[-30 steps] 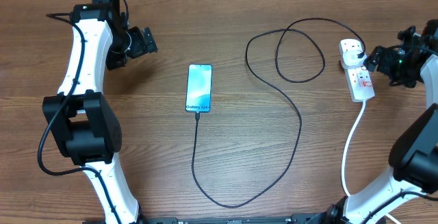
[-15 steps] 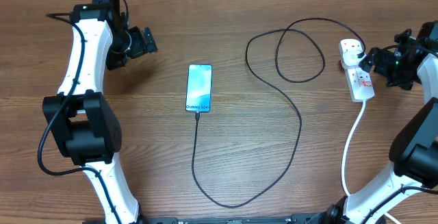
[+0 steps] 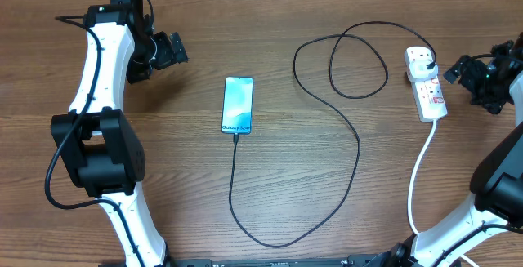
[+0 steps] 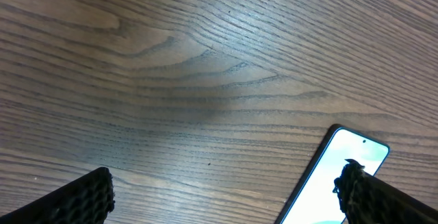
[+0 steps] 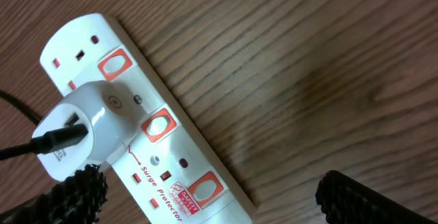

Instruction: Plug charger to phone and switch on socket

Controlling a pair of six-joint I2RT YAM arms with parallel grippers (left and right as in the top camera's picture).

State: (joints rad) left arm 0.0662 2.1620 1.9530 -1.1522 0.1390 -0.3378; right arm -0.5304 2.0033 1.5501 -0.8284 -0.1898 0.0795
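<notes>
left wrist: phone [image 4: 325, 183] cut off | right wrist: socket [image 5: 185, 157] end cropped

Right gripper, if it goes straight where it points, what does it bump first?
Probably the white power strip, near its red switches. The open right gripper points at that end, though depth is unclear.
</notes>
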